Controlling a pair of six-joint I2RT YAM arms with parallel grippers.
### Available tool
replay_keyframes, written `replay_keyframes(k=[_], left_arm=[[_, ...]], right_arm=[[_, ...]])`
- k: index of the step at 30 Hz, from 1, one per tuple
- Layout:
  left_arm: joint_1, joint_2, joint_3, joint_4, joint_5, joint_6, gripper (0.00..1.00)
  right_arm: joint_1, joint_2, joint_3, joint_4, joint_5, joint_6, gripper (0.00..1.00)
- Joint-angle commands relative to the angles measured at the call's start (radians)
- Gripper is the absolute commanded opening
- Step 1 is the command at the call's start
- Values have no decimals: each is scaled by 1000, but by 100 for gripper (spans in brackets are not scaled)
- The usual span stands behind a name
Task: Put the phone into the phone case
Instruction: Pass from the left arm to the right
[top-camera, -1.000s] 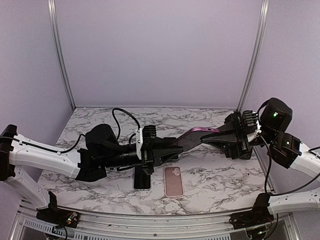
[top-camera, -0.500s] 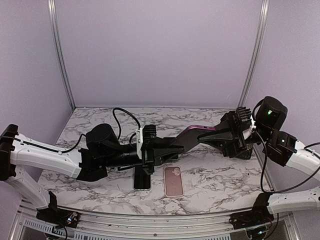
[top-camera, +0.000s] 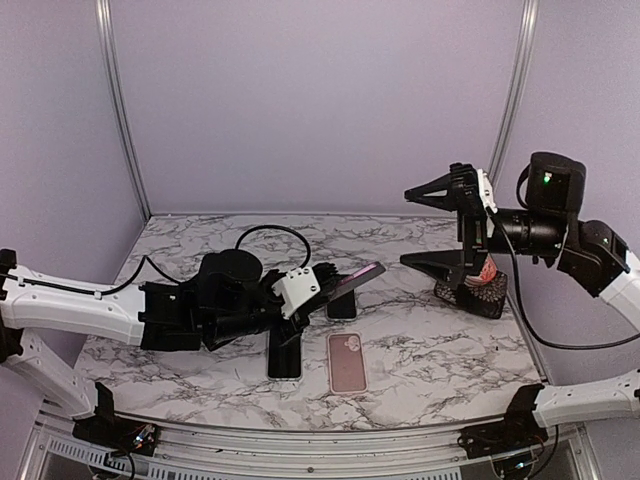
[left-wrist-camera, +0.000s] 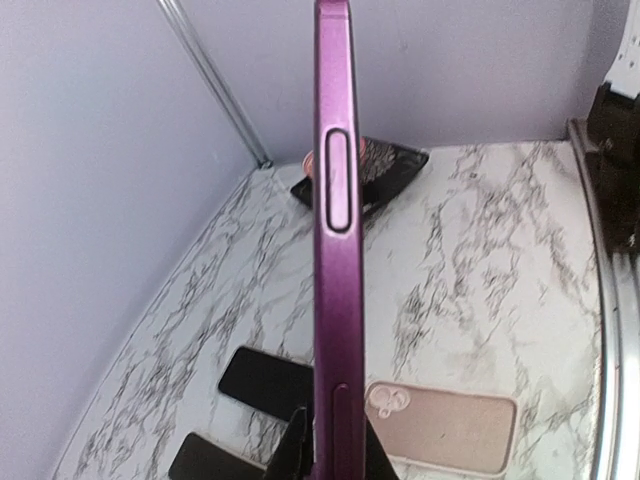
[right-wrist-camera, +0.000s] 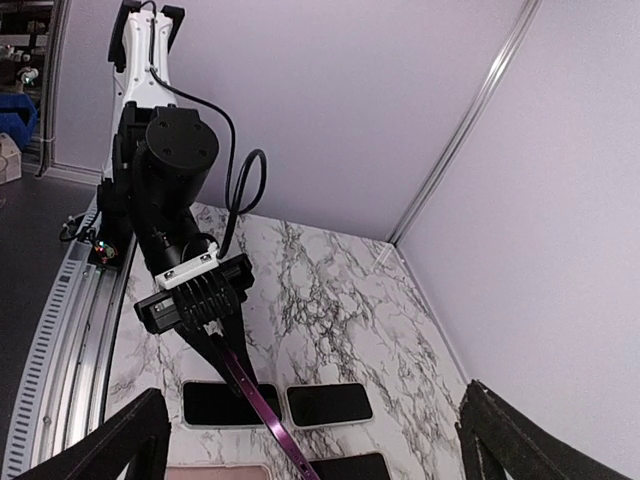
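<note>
The phone (top-camera: 362, 273) is purple and slim, held above the table, and my left gripper (top-camera: 332, 284) is shut on its near end. In the left wrist view the phone (left-wrist-camera: 338, 230) stands edge-on and runs straight away from the black fingertips (left-wrist-camera: 296, 450) that pinch it. The pink phone case (top-camera: 347, 362) lies flat on the marble near the front edge, below and to the right of the phone. My right gripper (top-camera: 432, 226) hangs wide open at the right, apart from the phone's far end, with nothing between its fingers.
Three dark phones lie screen-up on the marble (top-camera: 284, 356) (top-camera: 342, 306), beneath the held phone. A black ridged block (top-camera: 480, 291) with something red on it sits at the right, under my right arm. Pale lilac walls and metal posts close the back.
My right gripper has let go of the phone's far end, opened wide and moved toward the back. My left arm has shifted and still holds the phone alone.
</note>
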Motion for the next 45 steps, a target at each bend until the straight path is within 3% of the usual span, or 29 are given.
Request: replay_keyframes(k=[1,3,6,14,20,29,33,35,42,45], left_arm=[[2,3,159,-417,-172,62,0],[2,-6,186,-465,-125,59,0],[2,-21,203,-491,-71,37,0],[2,-37,215,-521,-12,18,0],[2,-38,223,-521,39,11,0],[2,-50,221,-513,101,16,0],[2,-47,220,-507,129,14,0],[2,-50,224,-504,143,7,0],[2,-76,212,-479,158,10,0],[2,-76,211,-479,165,6,0]], right_arm=[[-3,129,134,-329,13,-121,97],[7,188,174,-389,-45,-146,97],[25,279,236,-421,1,-128,90],[100,385,254,-371,54,-111,73],[107,408,191,-378,54,-138,72],[109,412,164,-371,56,-133,47],[109,416,172,-373,62,-129,27],[109,421,186,-392,61,-137,22],[113,424,190,-413,87,-130,32],[115,418,188,-400,101,-128,23]])
